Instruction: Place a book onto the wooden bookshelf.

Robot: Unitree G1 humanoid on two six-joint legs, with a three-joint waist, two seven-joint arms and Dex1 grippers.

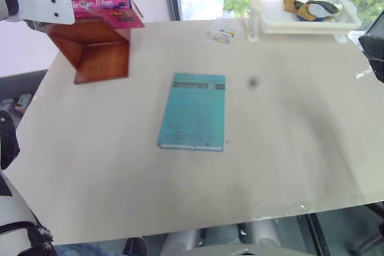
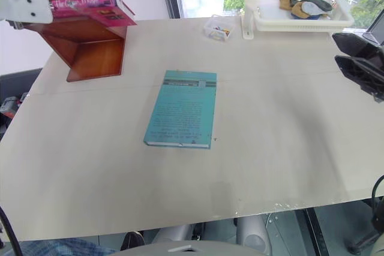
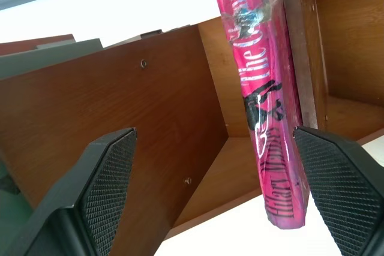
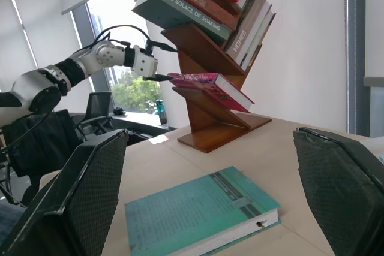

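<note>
Pink book point(image 1: 111, 9) rests on the wooden bookshelf point(image 1: 99, 52); left claw point(image 3: 210, 190) spread wide, releasing it; right claw point(image 4: 210, 202) open, empty.

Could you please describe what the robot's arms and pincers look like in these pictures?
The left arm is silver-grey metal segments with a white wrist housing bearing small dark screw holes, and black cables looping over it. The left pincer has two black wedge-shaped fingers with finely cross-hatched pads. The right pincer has the same black fingers and textured pads.
</note>
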